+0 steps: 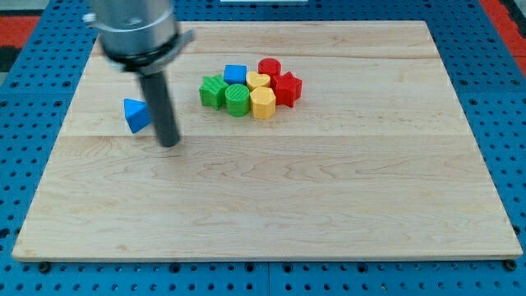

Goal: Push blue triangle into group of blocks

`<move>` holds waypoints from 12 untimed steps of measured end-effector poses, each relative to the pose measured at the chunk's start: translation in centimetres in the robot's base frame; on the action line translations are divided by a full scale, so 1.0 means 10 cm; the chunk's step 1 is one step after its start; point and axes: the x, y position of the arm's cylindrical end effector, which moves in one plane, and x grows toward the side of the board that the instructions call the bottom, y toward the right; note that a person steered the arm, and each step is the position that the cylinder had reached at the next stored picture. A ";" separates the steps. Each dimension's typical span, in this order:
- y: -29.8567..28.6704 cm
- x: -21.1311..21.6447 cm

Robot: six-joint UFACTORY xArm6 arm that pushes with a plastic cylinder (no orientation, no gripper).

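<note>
The blue triangle [136, 114] lies alone on the wooden board [271, 189], towards the view's left. My tip [168, 144] moves low over the board just right of and slightly below the triangle, close to it, with the dark rod rising towards the view's top. The group of blocks sits right of the rod: a green star-like block [214, 90], a green cylinder [237, 99], a blue cube [235, 74], a yellow heart-like block [258, 80], a yellow hexagon [263, 104], a red cylinder [269, 67] and a red star [287, 89].
The board lies on a blue perforated table [33, 156]. The arm's grey metal body [136, 29] fills the view's top left and hides part of the board's far edge.
</note>
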 end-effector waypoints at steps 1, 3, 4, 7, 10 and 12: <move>-0.41 -0.39; -0.63 -0.98; -0.28 -1.27; -0.50 -1.21; 0.21 -1.37; 0.96 -1.42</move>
